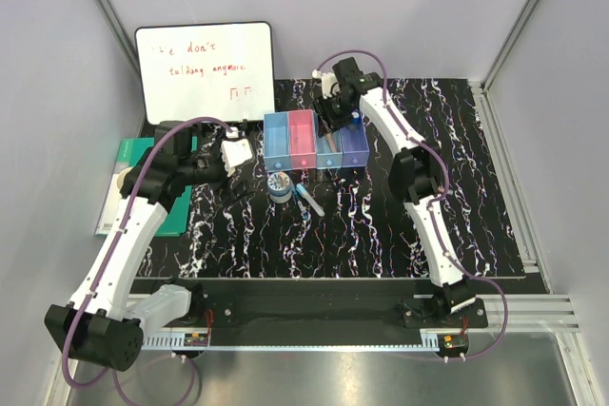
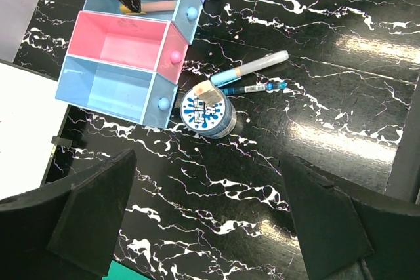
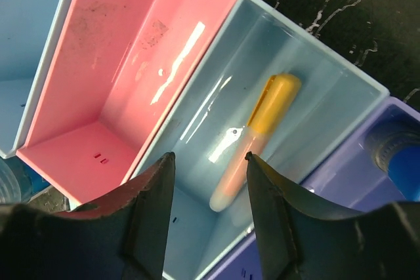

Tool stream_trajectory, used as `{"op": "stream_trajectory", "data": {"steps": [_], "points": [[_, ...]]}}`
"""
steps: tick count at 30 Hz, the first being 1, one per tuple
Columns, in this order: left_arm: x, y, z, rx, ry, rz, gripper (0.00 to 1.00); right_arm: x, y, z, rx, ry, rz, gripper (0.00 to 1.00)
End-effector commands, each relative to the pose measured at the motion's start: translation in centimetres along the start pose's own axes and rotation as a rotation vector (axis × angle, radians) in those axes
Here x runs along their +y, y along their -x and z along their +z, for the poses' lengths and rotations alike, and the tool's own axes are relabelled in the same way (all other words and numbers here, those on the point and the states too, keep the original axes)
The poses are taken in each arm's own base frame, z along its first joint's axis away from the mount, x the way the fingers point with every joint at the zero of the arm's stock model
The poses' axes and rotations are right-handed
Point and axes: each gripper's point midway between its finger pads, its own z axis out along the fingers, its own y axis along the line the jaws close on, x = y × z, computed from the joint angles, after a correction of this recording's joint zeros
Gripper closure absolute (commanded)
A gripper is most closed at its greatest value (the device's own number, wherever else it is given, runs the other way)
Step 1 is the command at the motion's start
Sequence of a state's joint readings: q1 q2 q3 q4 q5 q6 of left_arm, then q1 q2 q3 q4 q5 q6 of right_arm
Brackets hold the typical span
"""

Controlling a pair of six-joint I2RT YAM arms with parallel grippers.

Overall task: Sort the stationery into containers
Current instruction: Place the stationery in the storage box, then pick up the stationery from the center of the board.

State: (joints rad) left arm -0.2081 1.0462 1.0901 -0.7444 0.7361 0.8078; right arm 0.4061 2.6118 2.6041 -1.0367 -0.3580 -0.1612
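Orange pen [image 3: 259, 139] lies flat in light blue bin [image 3: 328, 90] beside pink one. Right fingers [image 3: 154, 188] parted above it, holding nothing. Best: lift straight up, clear of bin walls, then swing. Left fingers [image 2: 98, 208] wide apart, empty, near round container [image 2: 207, 111] on tabletop [image 2: 328, 162].

Left gripper [image 2: 210, 221] has jaws spread wide (elbow bent); right gripper [image 3: 209, 227] points down, arm stretched out, jaws partly apart.

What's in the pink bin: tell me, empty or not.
Empty. The pink bin shows only its bare, smudged floor in the right wrist view; the orange marker lies in the light blue bin beside it.
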Motion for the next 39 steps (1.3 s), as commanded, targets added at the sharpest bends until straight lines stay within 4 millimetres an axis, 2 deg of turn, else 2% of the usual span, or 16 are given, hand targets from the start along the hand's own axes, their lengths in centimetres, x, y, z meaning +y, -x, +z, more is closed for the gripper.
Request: {"op": "stream_trajectory", "data": {"steps": [1, 6, 7, 8, 9, 11, 12, 14, 15, 17, 18, 20, 21, 24, 29, 39], "points": [[0.0, 1.5, -0.5, -0.063, 0.007, 0.042, 0.03, 1.2, 4.7, -6.2, -0.146, -0.052, -0.090, 0.45], [0.2, 0.2, -0.5, -0.019, 0.036, 0.045, 0.03, 3.8, 4.7, -10.1, -0.158, -0.018, -0.163, 0.47], [0.1, -0.1, -0.5, -0.011, 0.040, 0.048, 0.03, 4.2, 3.7, -9.9, -0.128, -0.001, -0.173, 0.48], [0.0, -0.2, -0.6, -0.011, 0.044, 0.051, 0.03, 4.8, 3.2, -11.0, -0.118, 0.006, -0.184, 0.48], [-0.2, -0.5, -0.5, -0.007, 0.042, 0.045, 0.03, 5.2, 1.8, -10.5, -0.074, 0.021, -0.191, 0.48], [-0.3, -0.5, -0.6, -0.010, 0.047, 0.035, 0.03, 5.9, 0.8, -11.4, -0.050, 0.032, -0.222, 0.50], [-0.2, -0.6, -0.6, -0.007, 0.056, 0.027, 0.03, 6.3, -0.8, -10.8, -0.003, 0.046, -0.239, 0.51], [0.1, -0.6, -0.7, -0.011, 0.083, 0.005, 0.03, 7.1, -2.0, -11.4, 0.022, 0.047, -0.277, 0.53], [0.2, -0.5, -0.7, -0.014, 0.092, 0.002, 0.03, 7.2, -3.9, -10.7, 0.072, 0.061, -0.297, 0.54], [0.4, -0.6, -0.7, -0.024, 0.119, -0.012, 0.03, 8.8, -5.0, -10.9, 0.091, 0.077, -0.344, 0.55], [0.5, -0.5, -0.6, -0.030, 0.127, -0.017, 0.03, 9.0, -6.8, -10.2, 0.135, 0.091, -0.348, 0.55], [0.8, -0.5, -0.7, -0.037, 0.149, -0.024, 0.03, 10.3, -7.5, -9.9, 0.136, 0.099, -0.377, 0.55], [0.9, -0.4, -0.7, -0.040, 0.158, -0.026, 0.03, 10.3, -9.0, -9.3, 0.168, 0.109, -0.366, 0.55], [1.4, 0.0, -1.0, -0.055, 0.189, -0.017, 0.03, 10.7, -10.9, -7.8, 0.204, 0.118, -0.355, 0.55], [1.7, 0.9, -1.6, -0.070, 0.213, 0.006, 0.03, 11.6, -12.3, -5.5, 0.227, 0.127, -0.334, 0.56], [2.1, 1.8, -2.4, -0.081, 0.244, 0.040, 0.03, 13.0, -12.0, -2.5, 0.224, 0.136, -0.247, 0.55]]}}
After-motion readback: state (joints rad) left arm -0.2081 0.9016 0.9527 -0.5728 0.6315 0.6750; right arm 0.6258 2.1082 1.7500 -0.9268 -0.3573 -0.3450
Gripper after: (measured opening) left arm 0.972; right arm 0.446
